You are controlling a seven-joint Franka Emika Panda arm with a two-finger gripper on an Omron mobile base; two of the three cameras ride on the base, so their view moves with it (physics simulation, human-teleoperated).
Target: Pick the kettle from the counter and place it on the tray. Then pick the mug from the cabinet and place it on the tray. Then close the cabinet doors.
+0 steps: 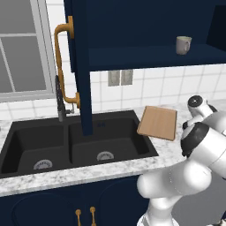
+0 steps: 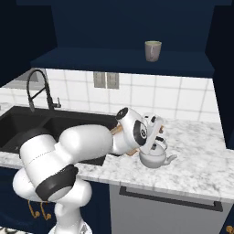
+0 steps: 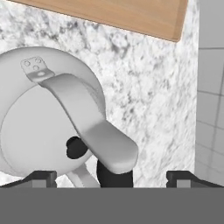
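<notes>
The silver-grey kettle [image 2: 156, 158] stands on the marble counter [image 2: 201, 155], just right of the wooden tray [image 1: 157, 122]. My gripper [image 2: 158, 139] hangs directly over it, open. In the hand view the two fingertips [image 3: 41, 177] sit wide apart on either side of the kettle's arched handle [image 3: 87, 127], with the kettle [image 3: 26, 131] below and the tray [image 3: 118, 13] along the top edge. The pale mug [image 1: 183, 44] stands on the dark shelf of the open navy cabinet [image 2: 123, 59]. The left cabinet door [image 1: 81, 66] hangs open, edge-on, showing its long brass handle [image 1: 62, 62].
A black double sink [image 1: 75, 143] with a dark faucet [image 1: 60, 99] lies left of the tray. The open door hangs over the sink. A wall outlet [image 1: 120, 77] sits on the white tiles. The right cabinet door [image 2: 224, 68] stands open at the far right.
</notes>
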